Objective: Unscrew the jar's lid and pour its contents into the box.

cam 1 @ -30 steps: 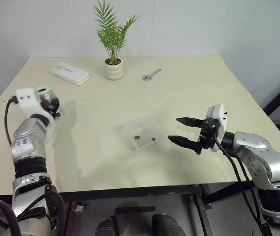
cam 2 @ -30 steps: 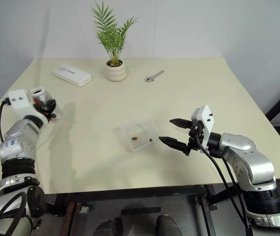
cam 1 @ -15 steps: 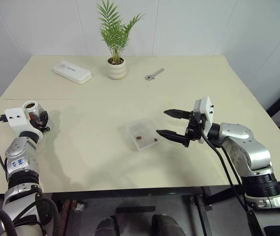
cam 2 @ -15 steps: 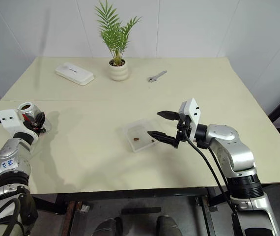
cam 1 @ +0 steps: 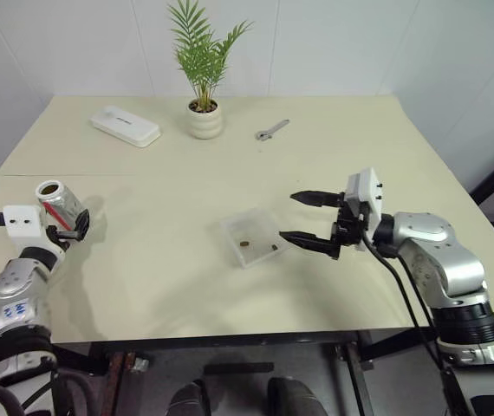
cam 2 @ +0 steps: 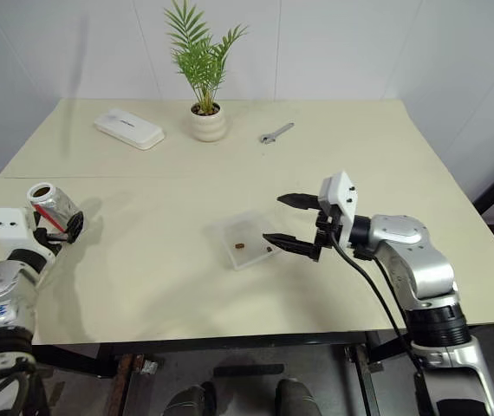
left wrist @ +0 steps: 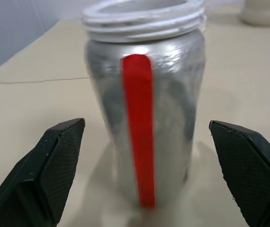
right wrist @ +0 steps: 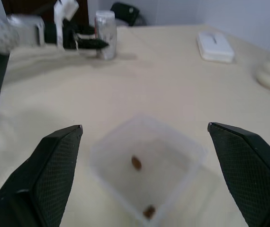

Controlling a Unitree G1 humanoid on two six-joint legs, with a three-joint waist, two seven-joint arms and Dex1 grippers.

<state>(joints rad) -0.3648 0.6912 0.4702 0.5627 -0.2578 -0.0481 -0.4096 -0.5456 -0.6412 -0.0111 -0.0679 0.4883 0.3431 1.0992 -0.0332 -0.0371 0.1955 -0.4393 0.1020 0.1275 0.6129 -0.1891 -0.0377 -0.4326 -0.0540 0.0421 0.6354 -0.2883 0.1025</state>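
The jar (left wrist: 144, 113), silvery with a red stripe and an open threaded mouth, stands upright on the table near its left edge. My left gripper (cam 1: 68, 218) is open around it, and its fingers (left wrist: 54, 161) stand wide on either side without touching. The lid is out of view. The clear box (cam 1: 256, 227) sits mid-table with the contents, two small brown bits (right wrist: 136, 162), lying inside. My right gripper (cam 1: 288, 216) is open and empty, pointing left, with its lower fingertip at the box's right edge.
A flat white oblong device (cam 1: 124, 126), a potted palm in a white ribbed pot (cam 1: 202, 121) and a small wrench (cam 1: 269, 131) lie along the back of the table. A seam (cam 1: 56, 176) crosses the tabletop just behind the jar.
My left arm came down and back toward the table's left edge with the jar. Its gripper then opened, leaving the jar standing on the table. The right gripper stays open by the box.
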